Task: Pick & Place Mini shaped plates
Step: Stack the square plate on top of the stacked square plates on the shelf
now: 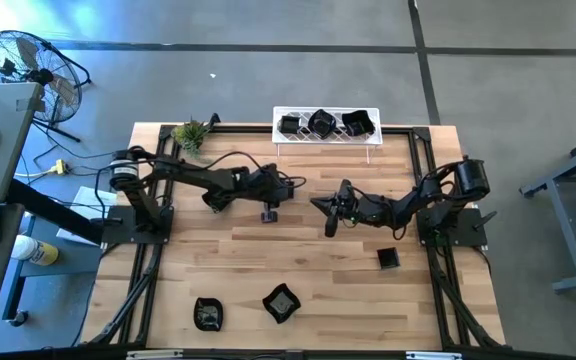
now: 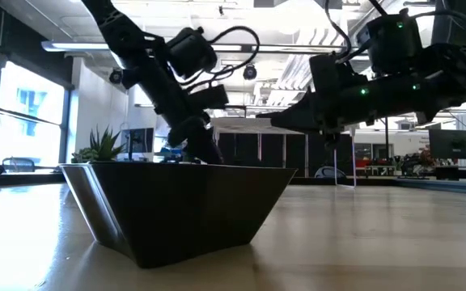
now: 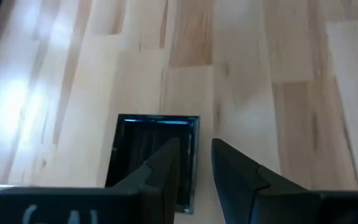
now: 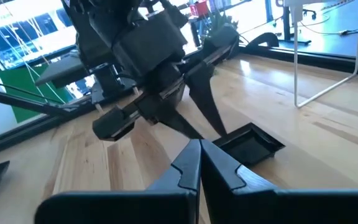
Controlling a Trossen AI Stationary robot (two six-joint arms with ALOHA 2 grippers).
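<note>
Left gripper (image 1: 269, 212) at frame centre, angled down, fingers parted over a square plate (image 3: 154, 155). Right gripper (image 1: 330, 226) alongside, nearly level, pinched closed, empty.

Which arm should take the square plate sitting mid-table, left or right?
Left. The left gripper hangs directly over the square plate, jaws open straddling its rim. The right gripper is shut and sits a little way off, only pointing toward it.
</note>
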